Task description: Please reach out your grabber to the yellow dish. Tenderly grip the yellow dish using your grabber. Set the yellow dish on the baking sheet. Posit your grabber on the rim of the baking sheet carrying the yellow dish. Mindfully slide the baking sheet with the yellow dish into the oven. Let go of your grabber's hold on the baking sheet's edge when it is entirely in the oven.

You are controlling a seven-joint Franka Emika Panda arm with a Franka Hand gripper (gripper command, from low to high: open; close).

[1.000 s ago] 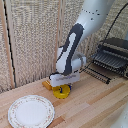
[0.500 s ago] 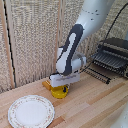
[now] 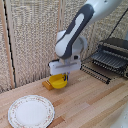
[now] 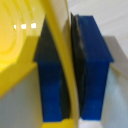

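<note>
Dish is up off the wooden worktop; end effector (image 3: 64, 76) is pinching its rim and lifting; sheet (image 3: 102, 70) is waiting beyond.

Side-on exterior; wrist close-up on claw (image 4: 70, 75)

- The arm (image 3: 75, 30) is glossy white, built of thick rounded segments, with a long dark grey-black panel running along the segment above the hand.
- Directly above the hand sits a bulbous white joint housing, smooth and plain; no markings are readable at this resolution.
- The hand (image 3: 65, 76) is a flat, white, boxy block, wider than it is tall, with squared edges.
- Below the block hang two short dark fingers.
- In the wrist view, the fingers (image 4: 93, 70) show deep blue, blocky pads, each widening at a stepped shoulder, with thin black strips on their inner faces.
</note>
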